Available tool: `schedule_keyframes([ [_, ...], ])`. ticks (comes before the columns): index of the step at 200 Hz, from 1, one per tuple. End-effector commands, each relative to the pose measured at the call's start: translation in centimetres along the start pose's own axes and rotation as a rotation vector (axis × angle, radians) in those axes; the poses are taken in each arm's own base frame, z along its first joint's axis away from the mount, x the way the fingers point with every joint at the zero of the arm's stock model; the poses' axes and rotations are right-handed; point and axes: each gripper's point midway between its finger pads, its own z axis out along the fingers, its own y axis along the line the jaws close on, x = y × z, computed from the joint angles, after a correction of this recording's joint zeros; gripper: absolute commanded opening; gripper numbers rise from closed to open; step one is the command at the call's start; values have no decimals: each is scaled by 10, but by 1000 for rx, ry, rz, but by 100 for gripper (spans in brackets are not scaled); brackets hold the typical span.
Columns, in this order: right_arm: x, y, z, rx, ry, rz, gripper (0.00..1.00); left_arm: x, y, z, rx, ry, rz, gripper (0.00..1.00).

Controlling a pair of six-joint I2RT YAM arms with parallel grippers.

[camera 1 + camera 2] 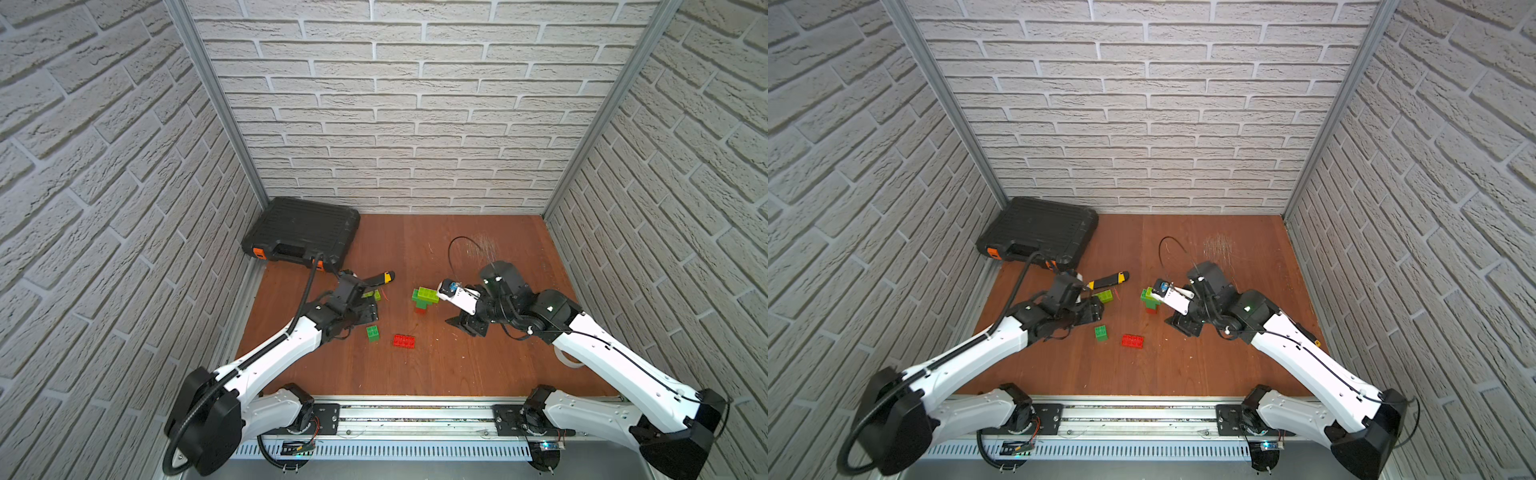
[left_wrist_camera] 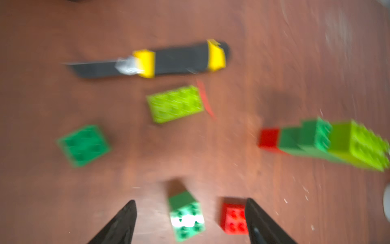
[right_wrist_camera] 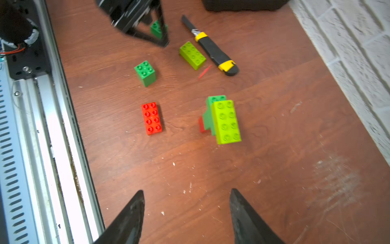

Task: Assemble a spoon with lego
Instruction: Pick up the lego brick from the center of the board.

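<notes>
The spoon (image 1: pixel 424 296) (image 3: pixel 224 120) is a short upright stack, a lime oblong on dark green bricks with red at the base. Loose lego lies to its left: a lime oblong (image 3: pixel 192 55), a green square (image 1: pixel 372 333) (image 3: pixel 145 72), a red oblong (image 1: pixel 404 340) (image 3: pixel 151 118), and another green square (image 3: pixel 157 28) under my left arm. My left gripper (image 1: pixel 368 311) (image 2: pixel 190 200) hovers open over the green square (image 2: pixel 186 215), touching nothing; this view is blurred. My right gripper (image 1: pixel 463 326) (image 3: pixel 187 190) is open over bare wood, right of the spoon.
A black-and-yellow utility knife (image 1: pixel 380 277) lies behind the lime oblong, a thin red sliver (image 3: pixel 205 71) beside it. A black tool case (image 1: pixel 301 232) fills the back left corner. A white tape ring (image 1: pixel 567 359) sits under the right arm. Brick walls enclose three sides.
</notes>
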Motion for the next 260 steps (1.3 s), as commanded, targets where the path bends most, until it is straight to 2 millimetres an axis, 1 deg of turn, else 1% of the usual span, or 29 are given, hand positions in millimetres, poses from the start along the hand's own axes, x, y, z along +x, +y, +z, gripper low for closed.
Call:
schedule_keyframes([
  [1,-13,23,38,-11,7,-16,63,7,18,-4,40,26,-46,80],
  [25,-20,58,86,-80,46,-67,61,8,35,-8,43,14,-103,80],
  [41,-20,72,112,-113,87,-96,59,10,41,-9,43,14,-120,80],
  [63,-20,82,138,-141,113,-104,56,15,47,-9,37,18,-130,80],
  [88,-14,83,157,-141,151,-99,56,17,49,-8,38,20,-142,80],
  [121,-9,81,170,-133,183,-98,56,20,51,-3,41,29,-152,80],
  [151,-11,77,174,-123,188,-103,56,21,51,-1,41,34,-154,80],
  [175,-6,71,179,-131,210,-87,55,21,50,1,44,38,-153,80],
  [260,9,63,194,-159,265,-71,52,22,51,2,38,41,-159,80],
])
